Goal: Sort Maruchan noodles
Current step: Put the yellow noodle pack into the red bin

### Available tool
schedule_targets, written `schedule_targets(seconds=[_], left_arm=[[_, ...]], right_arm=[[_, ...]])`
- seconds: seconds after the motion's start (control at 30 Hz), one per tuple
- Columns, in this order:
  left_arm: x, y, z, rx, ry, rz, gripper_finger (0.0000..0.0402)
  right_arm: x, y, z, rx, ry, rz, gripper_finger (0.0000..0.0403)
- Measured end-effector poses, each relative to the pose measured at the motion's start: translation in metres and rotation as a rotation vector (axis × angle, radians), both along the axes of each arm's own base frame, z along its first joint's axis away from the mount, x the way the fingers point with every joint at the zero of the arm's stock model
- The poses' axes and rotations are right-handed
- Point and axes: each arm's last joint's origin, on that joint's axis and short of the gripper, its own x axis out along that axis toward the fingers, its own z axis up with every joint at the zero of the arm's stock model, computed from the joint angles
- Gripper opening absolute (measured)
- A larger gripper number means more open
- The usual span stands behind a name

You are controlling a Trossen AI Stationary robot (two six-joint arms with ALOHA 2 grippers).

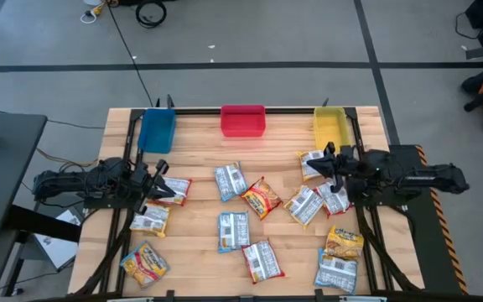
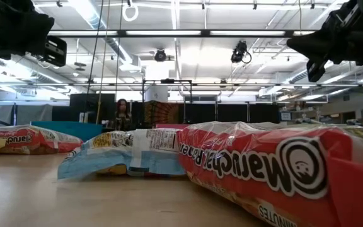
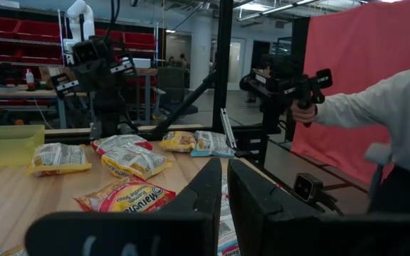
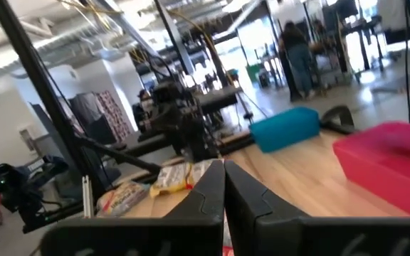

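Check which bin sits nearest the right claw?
The yellow bin, at the table's back right corner just behind the right claw. The red bin and blue bin sit farther left.

A bare strip of the wooden surface (image 1: 199,147) runs between 3 bins along the far edge, the blue bin (image 1: 157,129), red bin (image 1: 242,121) and yellow bin (image 1: 329,127), and the noodle packets (image 1: 261,198) scattered across the middle. Packets crowd the right side around the right claw (image 1: 329,165). The near left-centre surface lies open between packets.
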Motion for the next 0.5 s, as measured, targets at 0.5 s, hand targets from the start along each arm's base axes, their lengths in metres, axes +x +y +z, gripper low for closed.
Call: schedule_targets(seconds=[0.5], left_arm=[[0.0,0.0,0.0,0.0,0.0,0.0,0.0032]], right_arm=[[0.044,0.035,0.017,0.029,0.273,0.076,0.0007]])
